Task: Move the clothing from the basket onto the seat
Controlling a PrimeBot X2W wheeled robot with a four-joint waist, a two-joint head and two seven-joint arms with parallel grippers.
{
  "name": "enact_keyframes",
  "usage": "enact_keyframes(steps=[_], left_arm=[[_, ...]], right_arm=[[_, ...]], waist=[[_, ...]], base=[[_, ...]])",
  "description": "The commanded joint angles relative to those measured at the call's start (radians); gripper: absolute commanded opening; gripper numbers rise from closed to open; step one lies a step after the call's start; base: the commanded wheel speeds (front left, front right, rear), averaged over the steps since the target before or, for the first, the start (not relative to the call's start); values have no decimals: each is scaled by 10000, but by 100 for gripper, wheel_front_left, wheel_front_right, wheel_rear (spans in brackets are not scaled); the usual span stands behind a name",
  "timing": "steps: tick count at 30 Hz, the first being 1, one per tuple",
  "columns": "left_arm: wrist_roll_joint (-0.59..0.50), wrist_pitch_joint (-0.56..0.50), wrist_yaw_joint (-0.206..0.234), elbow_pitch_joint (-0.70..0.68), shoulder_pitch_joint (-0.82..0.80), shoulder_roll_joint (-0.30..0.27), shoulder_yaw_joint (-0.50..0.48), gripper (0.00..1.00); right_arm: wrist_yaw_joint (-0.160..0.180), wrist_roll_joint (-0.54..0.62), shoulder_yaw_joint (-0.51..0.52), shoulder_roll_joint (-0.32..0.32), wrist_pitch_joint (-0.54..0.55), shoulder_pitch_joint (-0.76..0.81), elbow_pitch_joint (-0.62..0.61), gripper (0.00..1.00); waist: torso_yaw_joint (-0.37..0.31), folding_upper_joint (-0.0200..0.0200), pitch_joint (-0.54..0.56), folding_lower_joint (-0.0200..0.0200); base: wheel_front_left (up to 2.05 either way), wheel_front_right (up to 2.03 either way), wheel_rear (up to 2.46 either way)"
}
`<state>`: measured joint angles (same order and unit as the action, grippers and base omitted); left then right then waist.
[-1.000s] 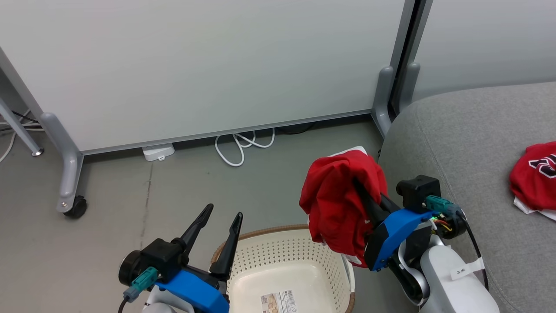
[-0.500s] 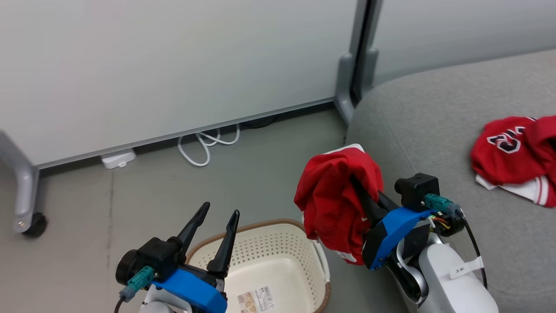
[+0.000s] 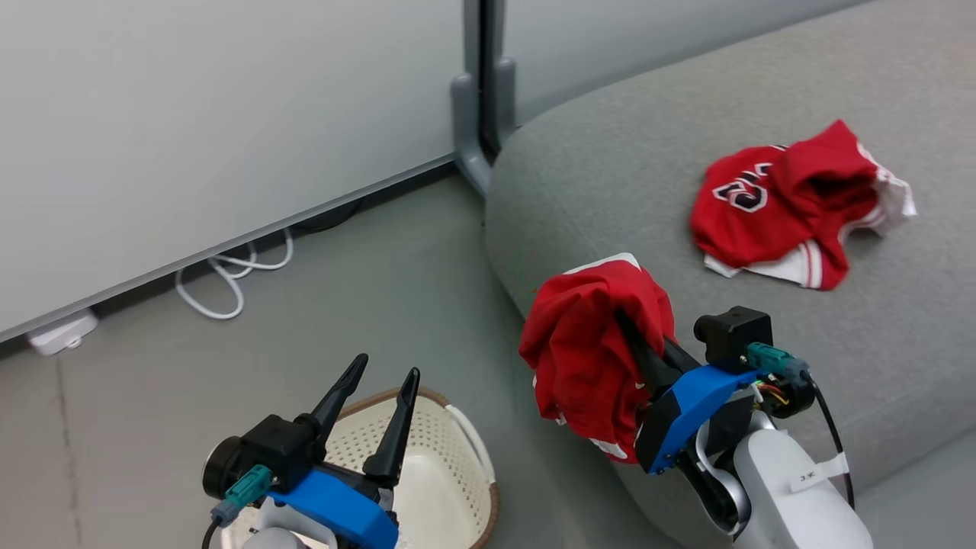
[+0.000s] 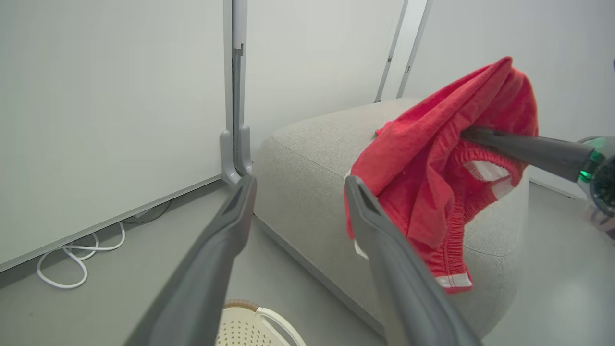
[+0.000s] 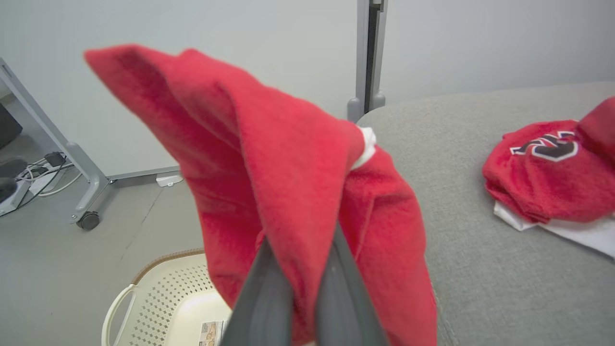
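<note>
My right gripper (image 3: 634, 341) is shut on a red garment (image 3: 591, 347) with white trim, which hangs bunched over its fingers beside the front corner of the grey sofa (image 3: 633, 175). The right wrist view has the same garment (image 5: 288, 168) draped over that gripper (image 5: 303, 269). A second red garment (image 3: 789, 202) with black-and-white lettering lies crumpled on the sofa seat. The cream basket (image 3: 457, 446) stands on the floor at the lower left. My left gripper (image 3: 386, 366) is open above it, holding nothing. The left wrist view shows its fingers (image 4: 230, 226) spread, with the held garment (image 4: 423, 163) to the right.
White partition panels on grey feet (image 3: 474, 114) stand behind the sofa's end. A white cable coil (image 3: 229, 282) and a white adapter (image 3: 59, 335) lie on the grey floor by the panel. A castor leg (image 5: 89, 218) stands at the left.
The camera has swung right: the sofa and the lettered garment have come further into the picture and the basket has slid to the lower left. Both grippers keep their pose and grip.
</note>
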<state>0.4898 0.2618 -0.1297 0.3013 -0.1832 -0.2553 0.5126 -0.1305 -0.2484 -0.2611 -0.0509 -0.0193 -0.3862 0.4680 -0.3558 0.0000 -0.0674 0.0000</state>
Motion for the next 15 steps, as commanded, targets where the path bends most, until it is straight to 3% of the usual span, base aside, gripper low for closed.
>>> enact_keyframes(steps=[1,15], left_arm=[[-12,46,-13,15,-47,-33,-15,100],[-58,48,-13,77,-193,-78,103,100]], right_arm=[[-5,-42,15,6,-80,-12,29,0],[-5,-48,92,7,-195,148,62,0]], waist=[[-532,0,-57,0],[-1857,0,-145,0]], base=[[0,0,0],[0,0,0]])
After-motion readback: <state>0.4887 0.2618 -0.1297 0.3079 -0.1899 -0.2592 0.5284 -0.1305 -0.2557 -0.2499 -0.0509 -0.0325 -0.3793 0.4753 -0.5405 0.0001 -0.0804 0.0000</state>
